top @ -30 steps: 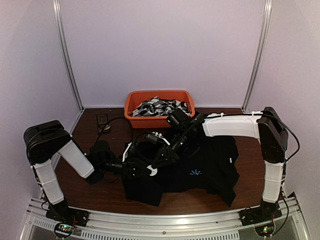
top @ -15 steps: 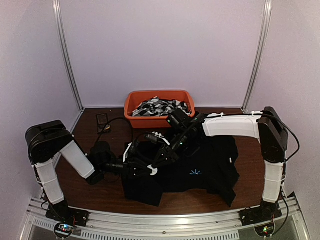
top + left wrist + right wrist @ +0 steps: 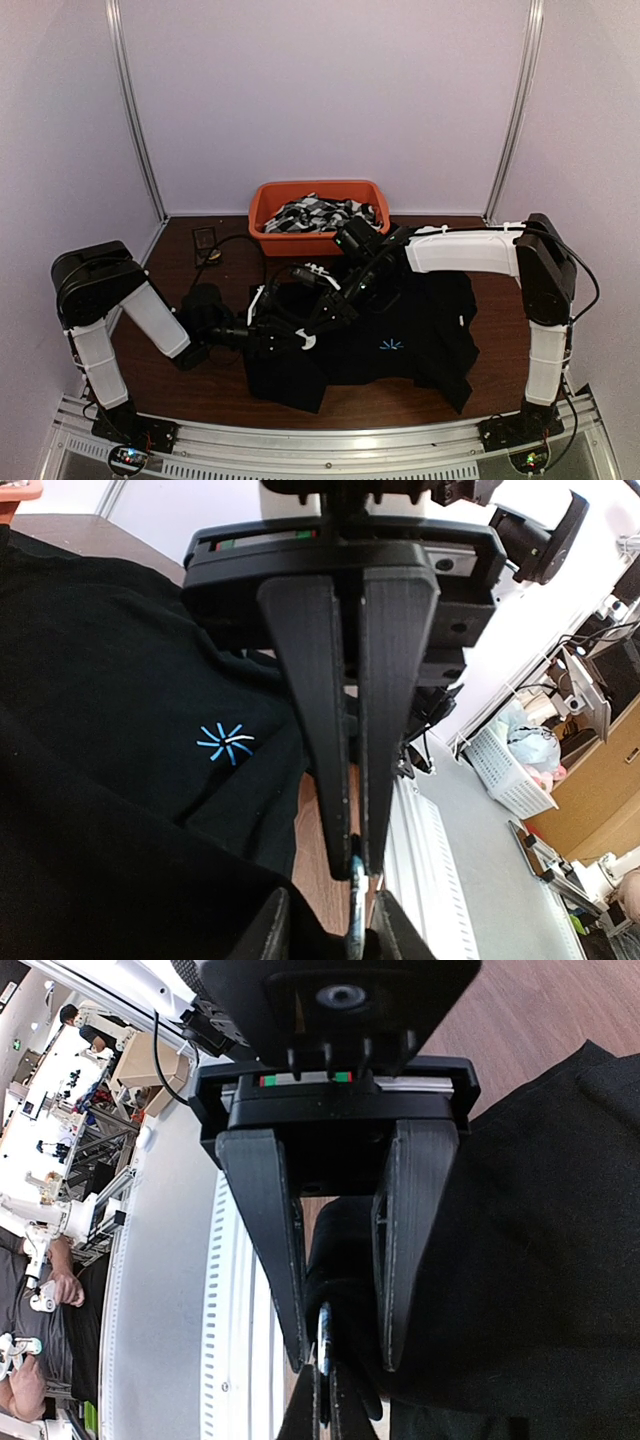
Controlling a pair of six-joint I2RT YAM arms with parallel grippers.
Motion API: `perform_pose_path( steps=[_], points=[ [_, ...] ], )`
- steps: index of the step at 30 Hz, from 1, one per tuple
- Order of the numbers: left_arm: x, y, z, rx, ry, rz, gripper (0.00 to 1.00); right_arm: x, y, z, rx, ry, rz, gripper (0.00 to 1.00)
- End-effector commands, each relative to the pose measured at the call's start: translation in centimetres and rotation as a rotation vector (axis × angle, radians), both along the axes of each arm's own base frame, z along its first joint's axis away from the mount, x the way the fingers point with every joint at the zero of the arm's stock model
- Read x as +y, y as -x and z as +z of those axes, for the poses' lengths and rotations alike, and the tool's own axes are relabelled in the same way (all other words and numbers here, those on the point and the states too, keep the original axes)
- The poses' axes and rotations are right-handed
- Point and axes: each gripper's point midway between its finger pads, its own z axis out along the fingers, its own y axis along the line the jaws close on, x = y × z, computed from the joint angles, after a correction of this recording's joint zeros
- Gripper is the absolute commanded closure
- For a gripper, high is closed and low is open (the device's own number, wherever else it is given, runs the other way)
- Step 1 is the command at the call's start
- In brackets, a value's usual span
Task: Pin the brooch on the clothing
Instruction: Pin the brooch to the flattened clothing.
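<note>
No words, brands or numbers can be read anywhere. The one sign is a small light-blue starburst on the front of the black shirt, with no lettering beside it. A tiny white tag on the shirt is too small to read.

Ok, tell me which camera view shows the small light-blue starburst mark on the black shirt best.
Left wrist view: the starburst mark sits large and unblocked on the black shirt. Top external shows it only as a tiny speck; the right wrist view shows shirt fabric but no mark.
</note>
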Motion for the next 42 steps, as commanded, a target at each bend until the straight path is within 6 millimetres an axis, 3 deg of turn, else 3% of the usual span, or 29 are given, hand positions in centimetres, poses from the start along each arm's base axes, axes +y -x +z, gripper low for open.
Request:
perform_pose_path(
  steps=[1,14,32,39,42],
  points=[
    [-0.2,-2.5,3.6,-0.158,0.123,0.108,0.72,0.7,1.4,1.3,0.040,-0.045,0.052,1.00],
    [-0.9,-3.3,2.4,-0.123,0.036,0.133,0.77,0.6,1.4,1.5,0.031,-0.043,0.048,1.00],
    [0.3,-1.7,3.2,-0.057,0.070,0.115,0.77,0.6,1.1,1.3,0.017,-0.034,0.039,1.00],
    [0.3,-0.8,5.6,-0.096,0.139,0.066,0.67,0.5,1.0,1.2,0.013,-0.029,0.034,1.00],
    [-0.1,-0.5,5.4,-0.090,0.108,0.025,0.63,0.5,1.0,1.2,0.007,-0.026,0.033,1.00]
  ],
)
